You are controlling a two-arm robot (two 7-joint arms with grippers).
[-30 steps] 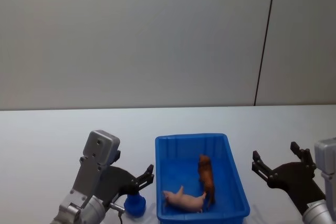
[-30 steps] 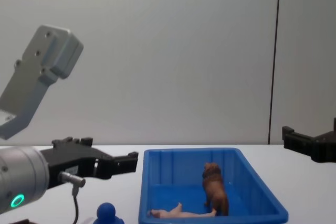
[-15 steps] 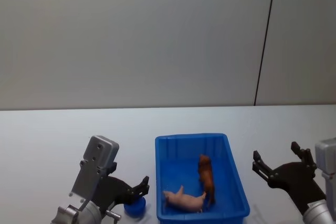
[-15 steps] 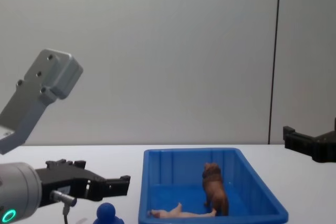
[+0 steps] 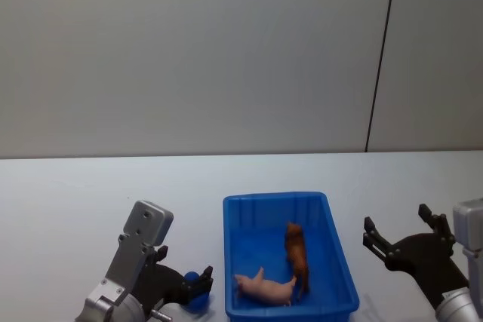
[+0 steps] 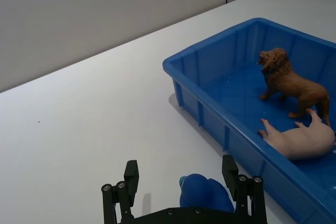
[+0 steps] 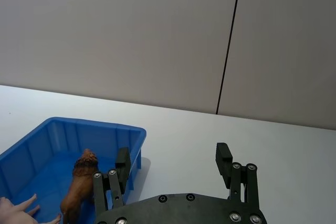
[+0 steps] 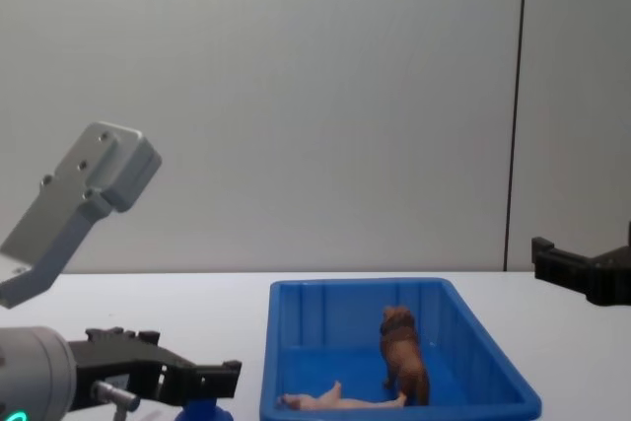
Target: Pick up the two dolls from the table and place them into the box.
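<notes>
Your left pincer (image 6: 181, 192) is sitting low on the surface (image 5: 68, 201), fingers apart and straddling the dark blue round-headed doll (image 6: 205, 196), which is standing on the surface just beside the near left wall of the box (image 5: 332, 243). Nothing is clamped yet; in the left wrist view the doll is sitting closer to one finger than the other, so it is off-centre in the gap. The brown lion (image 5: 296, 256) is standing inside the box and the pale pink figure (image 5: 266, 287) is lying beside it near the front wall, so the box is already holding two toys. Your right pincer (image 7: 173, 174) is hanging open over the surface to the right of the box, idle, holding nothing. Risks from here: if you are closing with the doll off-centre, the nearer finger is likely hitting first and shoving or tipping the doll rather than pinching it, and a round head looks easy to squirt out of a grip. The box wall is close to the doll, so any drift toward it could be bumping the rim and sliding the whole box. On the carry, lifting too low could be catching the rim. Dropping on top of the lion could be knocking it over.
</notes>
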